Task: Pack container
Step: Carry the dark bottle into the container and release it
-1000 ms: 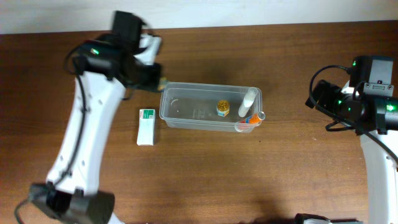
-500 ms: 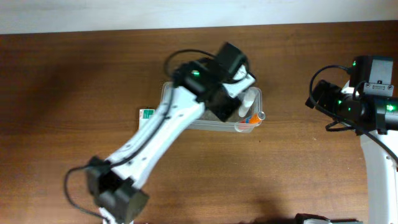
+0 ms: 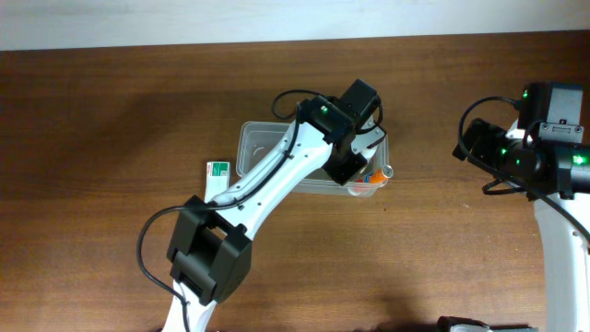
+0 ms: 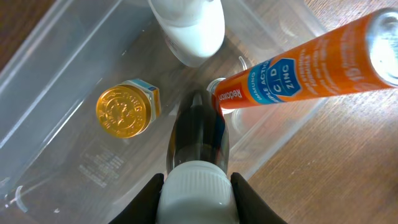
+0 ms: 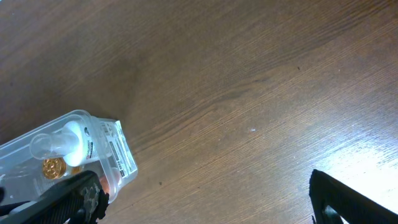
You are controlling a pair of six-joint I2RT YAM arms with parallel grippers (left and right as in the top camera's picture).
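A dark brown wooden table (image 3: 111, 138), fine-grained, fills the overhead view; a pale strip (image 3: 92, 23) borders it at twelve o'clock. In the right wrist view, glare (image 5: 373, 155) whitens the wood at four o'clock.

orange tube (image 4: 298, 68) labelled Redoxon, C D ZINC

overhead: high, straight down, whole table (image 3: 92, 184) | left wrist: very close, down into container (image 4: 62, 68) | right wrist: oblique, farther off | shared: container's right end, all three
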